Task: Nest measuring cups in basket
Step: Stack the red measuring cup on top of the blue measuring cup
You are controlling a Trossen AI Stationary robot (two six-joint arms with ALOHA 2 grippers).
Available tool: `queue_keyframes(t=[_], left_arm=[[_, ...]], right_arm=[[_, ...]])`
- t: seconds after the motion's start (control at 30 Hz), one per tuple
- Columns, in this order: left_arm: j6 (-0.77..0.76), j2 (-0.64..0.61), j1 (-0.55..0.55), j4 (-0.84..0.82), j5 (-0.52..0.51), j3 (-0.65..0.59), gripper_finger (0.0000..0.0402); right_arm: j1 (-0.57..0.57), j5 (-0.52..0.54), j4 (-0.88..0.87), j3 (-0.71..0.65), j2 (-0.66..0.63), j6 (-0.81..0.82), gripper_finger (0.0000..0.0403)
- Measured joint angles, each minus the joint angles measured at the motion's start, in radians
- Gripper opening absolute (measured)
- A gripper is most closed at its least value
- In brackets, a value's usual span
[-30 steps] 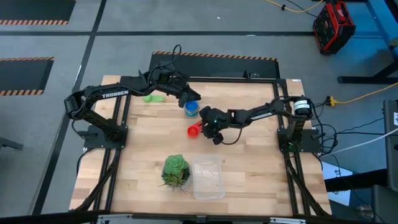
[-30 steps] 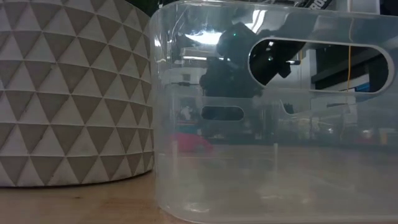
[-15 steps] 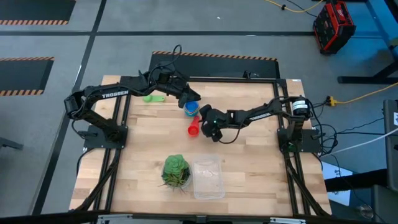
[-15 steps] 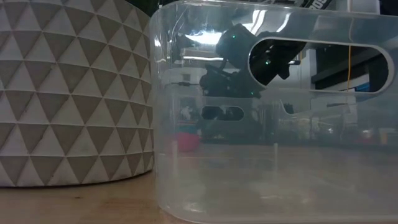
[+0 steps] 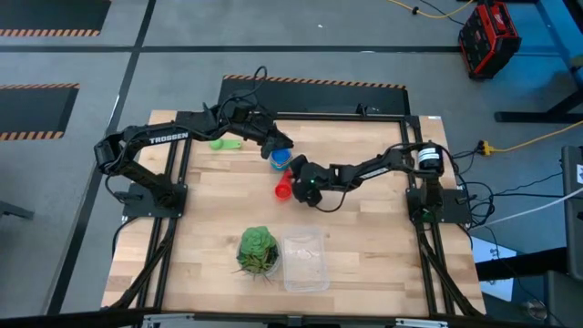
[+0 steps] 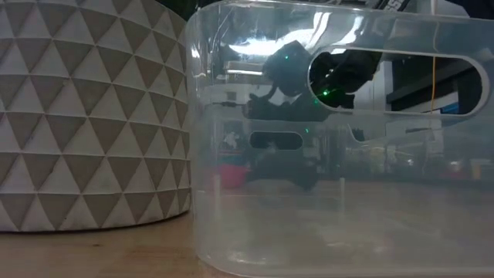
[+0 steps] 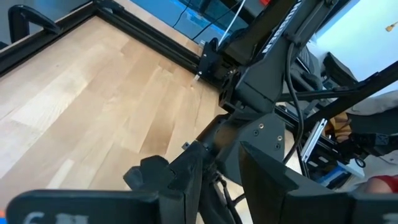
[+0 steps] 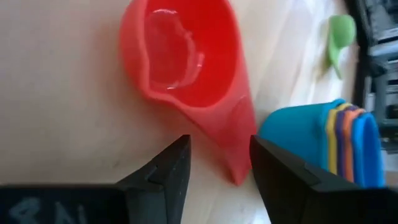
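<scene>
The red measuring cup (image 5: pixel 283 189) lies on the table at mid-table with its hollow up (image 8: pixel 186 56). My right gripper (image 5: pixel 295 187) is low over it and open. Its fingers (image 8: pixel 219 155) stand on either side of the cup's handle (image 8: pixel 239 149). A nested stack of measuring cups, blue outermost (image 5: pixel 280 158), shows just beyond the red one (image 8: pixel 311 140). My left gripper (image 5: pixel 276 143) hovers at the stack's far side. In its wrist view its fingers (image 7: pixel 221 168) stand apart with nothing between them. A green measuring cup (image 5: pixel 223 143) lies far left. The clear basket (image 5: pixel 305 260) stands near the front edge.
A green leafy ball in a white patterned pot (image 5: pixel 258 251) stands left of the basket and fills the low view's left side (image 6: pixel 85 116). The basket wall (image 6: pixel 340 154) fills most of the low view. Bare wood lies at the right half of the table.
My right gripper has sunk toward the red cup, edged toward the table's left and tipped its fingers further down. The red cup has turned a little, its handle swinging toward the stack; the stack and my left gripper have kept their places.
</scene>
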Motion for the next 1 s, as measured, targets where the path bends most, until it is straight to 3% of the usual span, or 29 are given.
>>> queue_keyframes(t=[0.5,1.0], left_arm=[[0.002,0.000,0.000,-0.008,-0.003,0.000,0.0098],[0.001,0.000,0.000,-0.008,-0.004,0.000,0.0098]], right_arm=[[-0.001,0.001,0.072,0.000,0.014,-0.013,0.0168],[-0.002,-0.070,0.079,0.000,0.014,-0.015,0.0130]])
